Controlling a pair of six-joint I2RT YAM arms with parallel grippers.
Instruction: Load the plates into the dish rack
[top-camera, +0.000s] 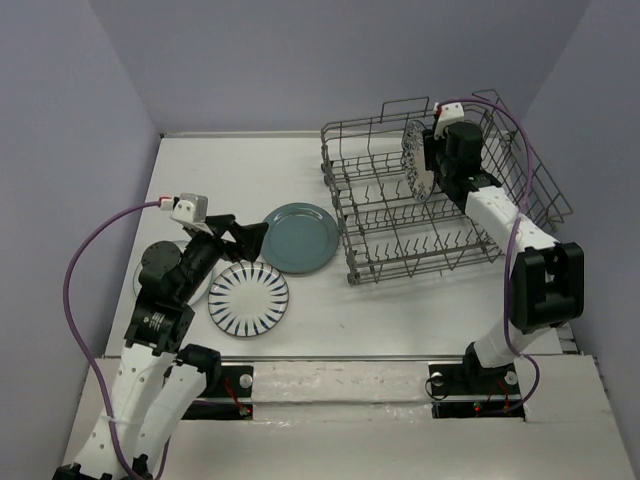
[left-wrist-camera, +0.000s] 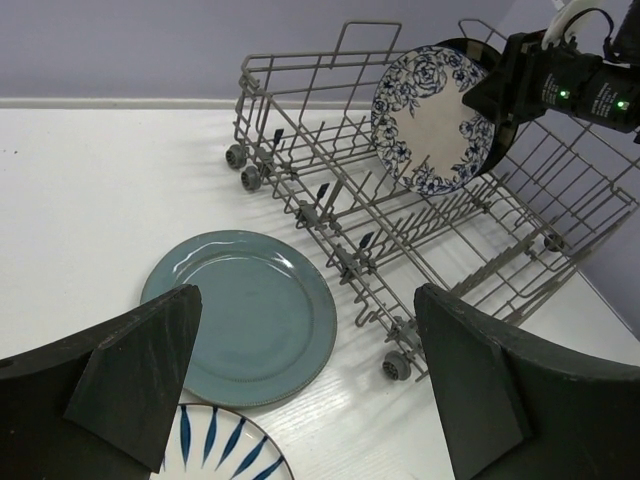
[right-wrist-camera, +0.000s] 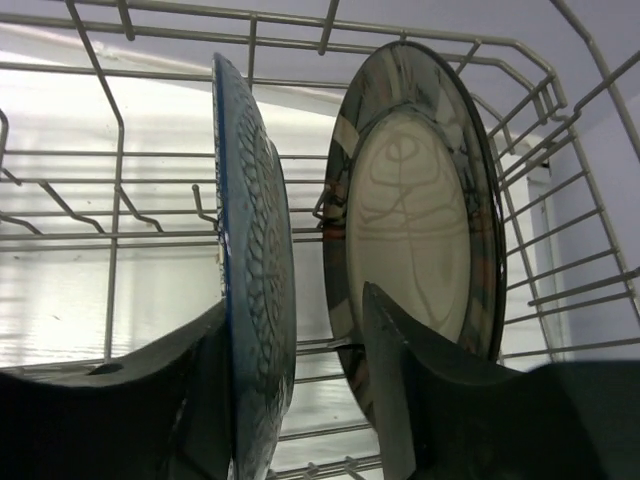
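At the far right corner of the table, the dish rack (top-camera: 400, 240) is seen with the blue-floral plate (left-wrist-camera: 432, 118) stood on edge among its tines. The tan plate (right-wrist-camera: 420, 230) is slotted just beside it. The right pincer (right-wrist-camera: 295, 320) is spread open astride the floral plate. One finger lies close against one face, perhaps touching, though that cannot be made out. The other finger stands apart from it, in the gap between the two plates.

A risk is judged here: if the pincer is drawn away at a slant, the floral plate could be dragged from its slot or knocked against the tan one.

Towards the middle of the table, the left pincer (left-wrist-camera: 308, 300) is held wide open above the teal plate (left-wrist-camera: 240, 310), gripping nothing. The striped plate (top-camera: 248, 300) lies closer to the near edge.
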